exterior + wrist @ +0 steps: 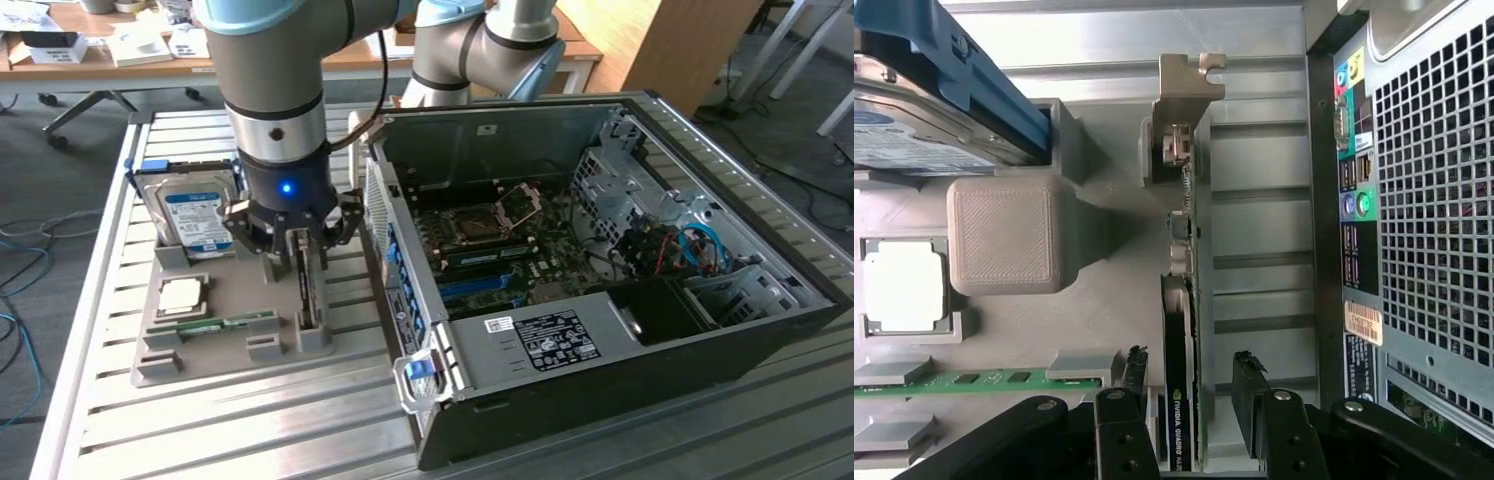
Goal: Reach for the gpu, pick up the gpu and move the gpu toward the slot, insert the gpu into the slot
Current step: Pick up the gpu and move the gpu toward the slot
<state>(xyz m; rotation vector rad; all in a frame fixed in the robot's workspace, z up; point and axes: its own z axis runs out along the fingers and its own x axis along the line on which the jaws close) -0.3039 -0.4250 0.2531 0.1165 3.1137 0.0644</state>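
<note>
From the exterior view, the gripper (300, 262) hangs low over a gray tray (227, 290) that sits just beside the open computer case (601, 330). The gpu (310, 300) stands on its thin edge in a holder on the tray, on the side nearest the case. The hard drive (194, 215) is farther from the case than the gpu is. From here the card's long side runs along the case wall, not toward it.

In the wrist view, the gripper (1189, 395) has its jaws wide, with one finger on each side of the gpu (1179, 350). There is a small gap on both sides, so nothing is held yet. The card looks like a thin dark line here because we see it from its top edge. Its silver bracket (1189, 80) is at the end far from the fingers (1249, 385). The card's long side runs along the case (1424, 200) wall with the plugs and holes, and the card is near that wall.

I think this is the reaching step, nearly done. To do it well, the card should sit in the middle of the gap, and the fingers should close flat and gently on both faces so it does not tip
</note>
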